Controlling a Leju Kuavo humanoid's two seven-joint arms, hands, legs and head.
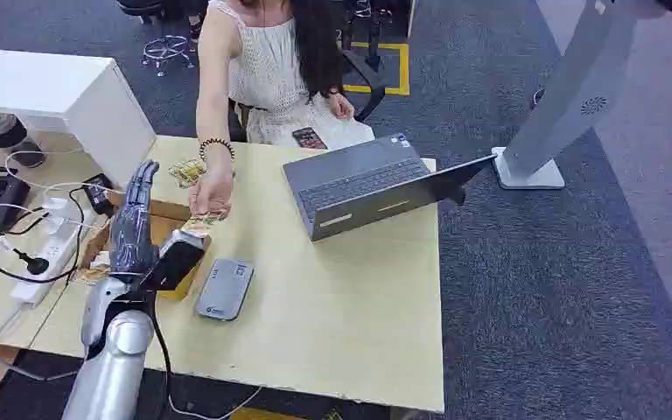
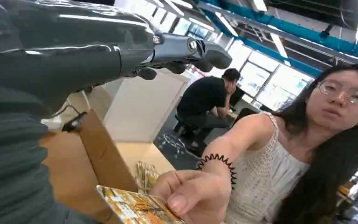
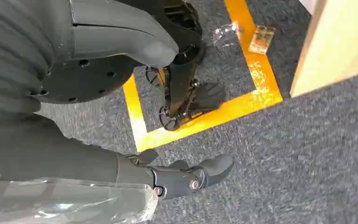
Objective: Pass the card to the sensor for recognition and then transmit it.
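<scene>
A person's hand (image 1: 213, 194) holds a yellow patterned card (image 1: 202, 221) out across the table, just right of my left hand (image 1: 134, 223). My left hand is raised over a cardboard box (image 1: 171, 213) with its fingers stretched out flat and nothing in them. In the left wrist view the card (image 2: 133, 208) sits pinched in the person's fingers (image 2: 189, 195), apart from my fingers (image 2: 186, 49). The grey card sensor (image 1: 225, 289) lies flat on the table near the front. My right hand (image 3: 168, 179) hangs beside my body above the carpet, fingers apart and empty.
A loose stack of cards (image 1: 187, 171) lies behind the box. An open laptop (image 1: 363, 182) sits at the back right of the table (image 1: 350, 306). A power strip and cables (image 1: 39, 258) lie to the left. The person sits across the table.
</scene>
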